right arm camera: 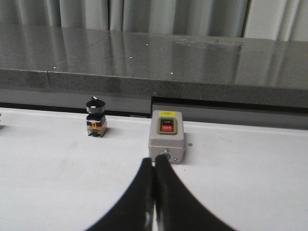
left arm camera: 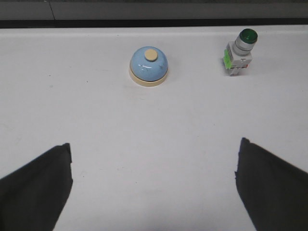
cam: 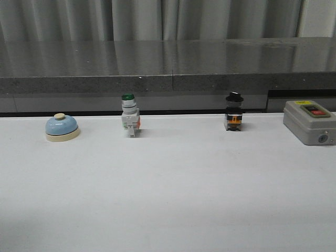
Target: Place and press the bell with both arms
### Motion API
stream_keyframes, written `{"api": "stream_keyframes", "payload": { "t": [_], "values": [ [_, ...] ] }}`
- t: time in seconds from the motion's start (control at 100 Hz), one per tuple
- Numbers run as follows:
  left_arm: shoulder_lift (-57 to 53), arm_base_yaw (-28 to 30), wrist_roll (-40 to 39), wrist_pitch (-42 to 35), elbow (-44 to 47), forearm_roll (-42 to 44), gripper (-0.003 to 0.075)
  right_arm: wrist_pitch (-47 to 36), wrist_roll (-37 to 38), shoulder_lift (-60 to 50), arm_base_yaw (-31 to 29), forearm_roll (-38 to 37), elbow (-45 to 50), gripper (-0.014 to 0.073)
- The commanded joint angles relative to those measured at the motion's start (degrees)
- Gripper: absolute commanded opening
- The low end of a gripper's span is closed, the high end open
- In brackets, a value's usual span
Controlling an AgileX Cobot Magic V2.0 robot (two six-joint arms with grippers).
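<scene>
The bell (left arm camera: 149, 67) is standing upright, button up, ahead of the wide-spread left gripper (left arm camera: 154, 192); the right gripper (right arm camera: 154, 192) is pressing its jaws together, empty.

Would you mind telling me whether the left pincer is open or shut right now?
Open: the left pincer has its dark fingers spread far apart, bare table between them, facing the bell.

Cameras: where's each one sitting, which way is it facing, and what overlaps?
Front: behind the white table, facing forward at the bell, green-capped switch, black-capped switch and grey control box; no arm visible.
Left wrist: above the table, looking down at bell and green-capped switch; left gripper open.
Right wrist: low, facing the control box and black-capped switch; right gripper shut.
Wrist views share the table and a sliver of the green-capped switch.
</scene>
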Motion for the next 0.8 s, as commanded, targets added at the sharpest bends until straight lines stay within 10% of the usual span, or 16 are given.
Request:
{"api": "stream_keyframes", "payload": {
  "t": [0.0, 0.79],
  "values": [
    [0.4, -0.3, 0.1, -3.8, -2.9, -1.3, 0.0652, -5.0, -0.2, -1.0, -0.2, -0.3, -0.8, -0.0060],
    [38.0, -6.1, 0.2, -0.1, -34.5, 2.4, 0.0651, -5.0, -0.2, -1.0, -0.2, -0.3, -0.8, -0.0060]
  ]
}}
